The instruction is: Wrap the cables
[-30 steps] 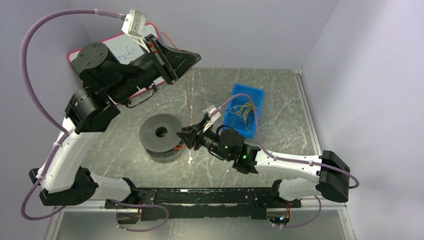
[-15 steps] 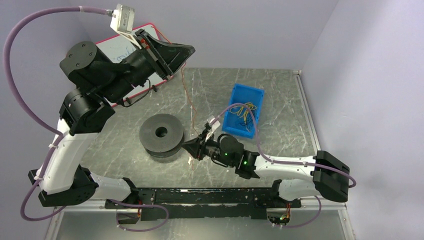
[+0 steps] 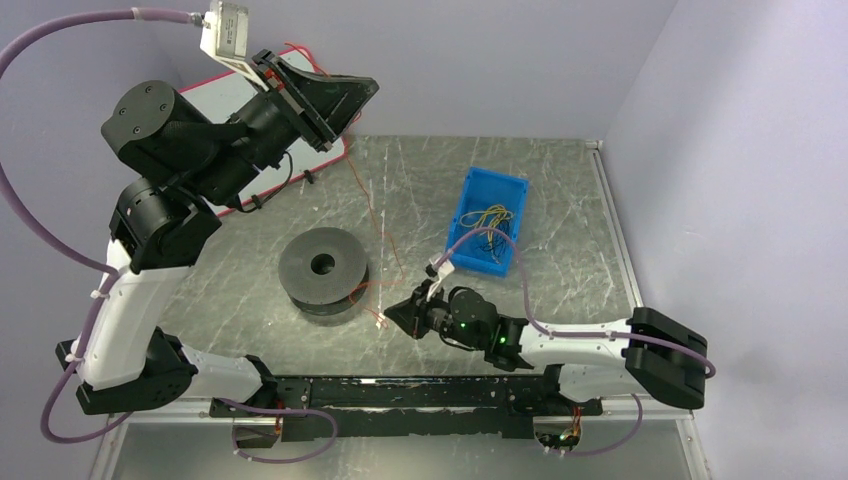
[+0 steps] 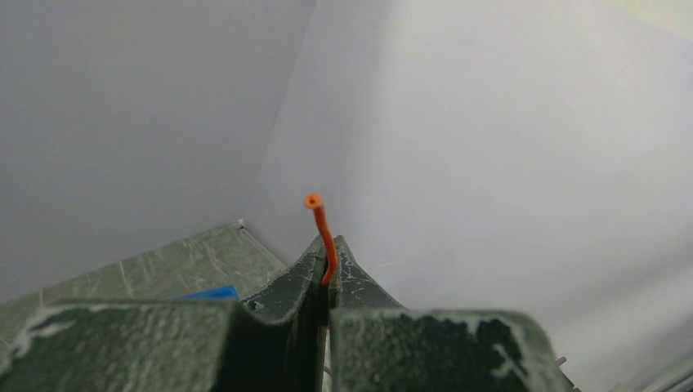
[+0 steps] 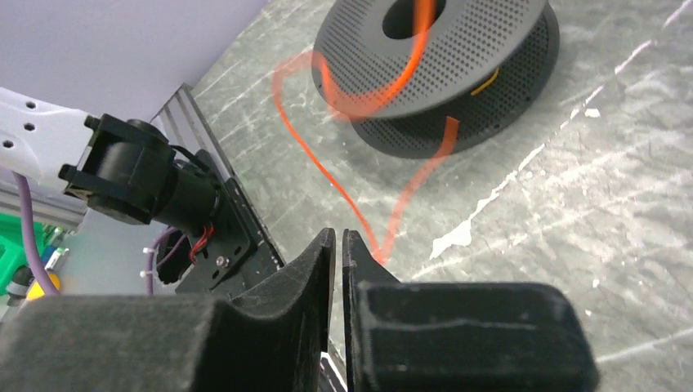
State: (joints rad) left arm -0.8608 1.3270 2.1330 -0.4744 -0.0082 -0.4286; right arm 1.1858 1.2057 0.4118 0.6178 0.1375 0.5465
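My left gripper [image 3: 352, 96] is raised high at the back left, shut on the thin orange cable [image 3: 377, 228]. In the left wrist view the cable's end [image 4: 321, 224] sticks up from between the closed fingertips [image 4: 328, 249]. The cable hangs down to the dark grey spool [image 3: 322, 270] on the table. My right gripper [image 3: 397, 312] is low, right of the spool, with its jaws together. In the right wrist view [image 5: 337, 241] the cable [image 5: 409, 192] makes a V that meets behind the right finger's inner tip. It runs back to the spool [image 5: 458, 49]. Nothing shows between the jaws.
A blue bin [image 3: 512, 190] at the back right holds several yellow and dark cables [image 3: 487, 218]. A red-edged whiteboard [image 3: 225, 100] leans at the back left under the left arm. A white scrap [image 3: 381, 321] lies near the right gripper. The black base rail [image 3: 400, 395] runs along the near edge.
My left gripper has risen and moved left with the cable end, drawing the cable up. My right gripper has drawn back from the spool toward the near edge.
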